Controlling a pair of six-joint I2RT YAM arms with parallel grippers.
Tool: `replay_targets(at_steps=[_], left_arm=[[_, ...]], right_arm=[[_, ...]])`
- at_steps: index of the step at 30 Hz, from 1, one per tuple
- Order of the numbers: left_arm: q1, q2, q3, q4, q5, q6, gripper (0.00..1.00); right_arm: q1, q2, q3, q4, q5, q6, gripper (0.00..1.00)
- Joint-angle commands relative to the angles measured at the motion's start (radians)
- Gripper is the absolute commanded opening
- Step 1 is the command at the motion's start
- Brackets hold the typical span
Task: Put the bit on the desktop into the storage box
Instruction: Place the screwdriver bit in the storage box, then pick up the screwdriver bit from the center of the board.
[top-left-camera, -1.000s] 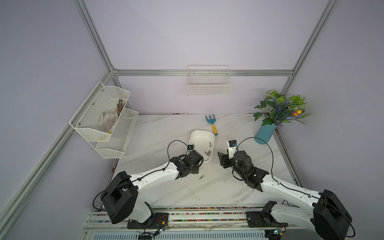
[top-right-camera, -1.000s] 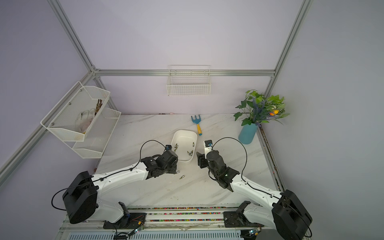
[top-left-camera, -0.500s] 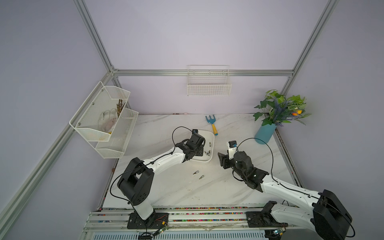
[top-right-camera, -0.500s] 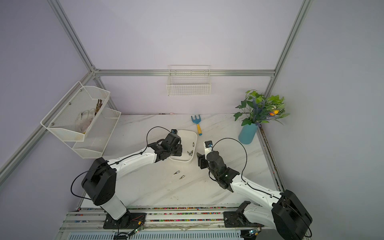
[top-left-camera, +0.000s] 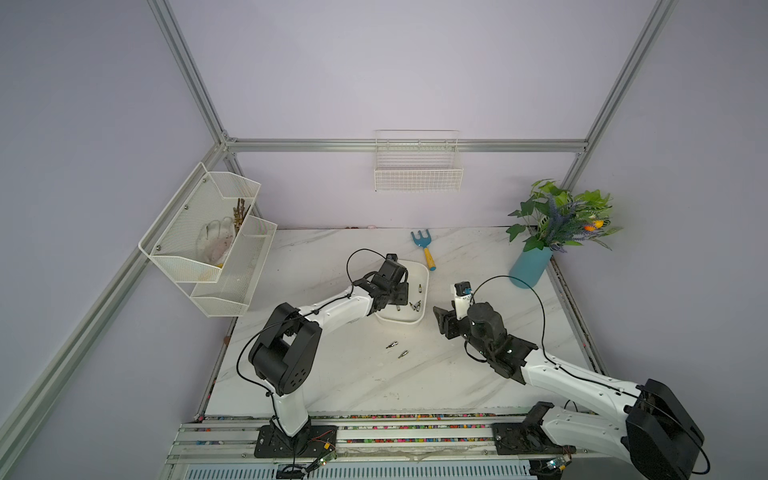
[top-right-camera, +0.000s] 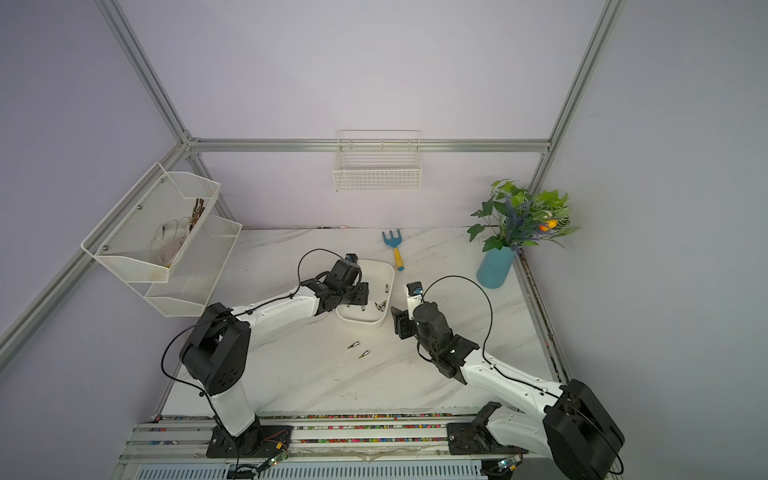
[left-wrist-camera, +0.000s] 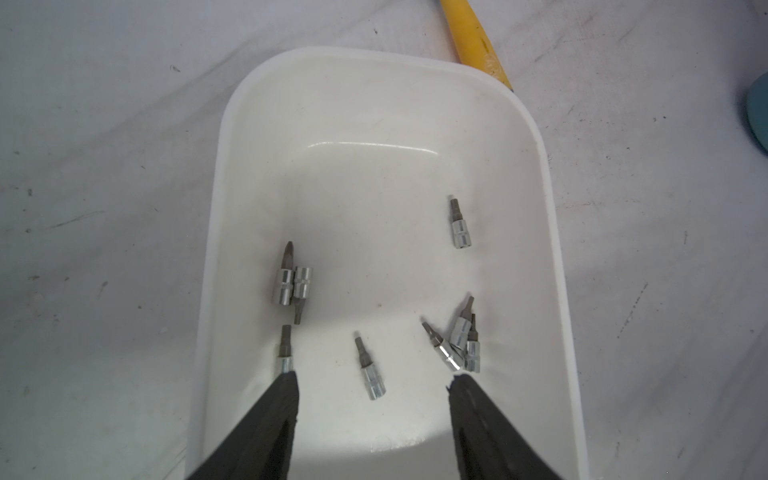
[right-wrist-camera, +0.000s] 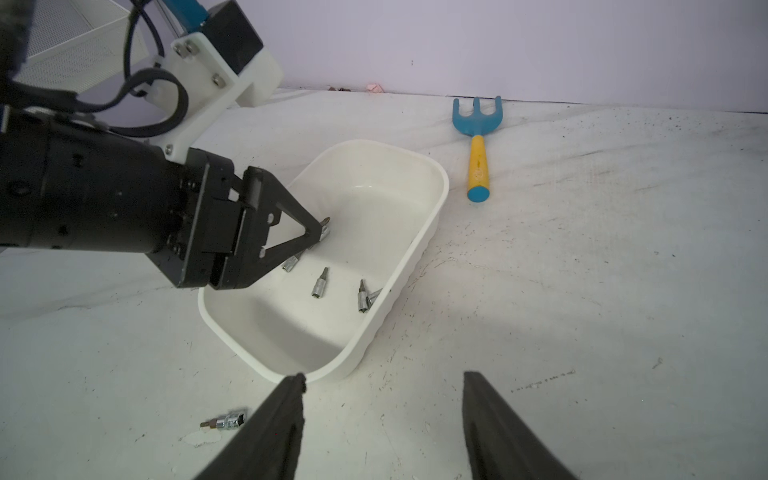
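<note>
No text, label, brand, number or sign reads in any view. The metal bits (left-wrist-camera: 375, 370) in the storage box (left-wrist-camera: 216, 195) are too small and blurred to show any stamping.

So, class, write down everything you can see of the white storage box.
The storage box is a white, glossy, plastic-looking tub with rounded corners and a rolled rim, open-topped, standing upright on the desktop. Several metal bits lie on its floor. The left gripper hangs open over one end.
</note>
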Motion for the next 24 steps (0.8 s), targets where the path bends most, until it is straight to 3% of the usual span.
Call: replay_targets(at_steps=[1,5,10,14,16,24], left_arm=[[0.003,-0.116,-0.040,0.026,0.042,0.019,0.70],[0.002,-0.220,-0.135,0.026,0.107,0.043,0.80],[-0.030,-0.360,-0.269,0.044,0.147,0.066,1.00],[-0.065,-0.445,-0.332,0.040,0.202,0.084,1.00],[-0.088,-0.462,-0.354,0.040,0.220,0.087,1.00],[-0.189,-0.419,-0.374,0.034,0.228,0.108,1.00]], right_arm=[[-0.004,-0.006,-0.004,0.032,-0.005,-0.013,0.64],[-0.004,-0.015,-0.011,0.036,0.026,-0.001,0.64],[-0.004,-0.032,-0.025,0.047,0.078,0.017,0.64],[-0.004,-0.047,-0.031,0.038,0.124,0.044,0.80],[-0.004,-0.051,-0.032,0.030,0.156,0.068,0.99],[-0.016,-0.058,-0.041,0.010,0.262,0.131,1.00]])
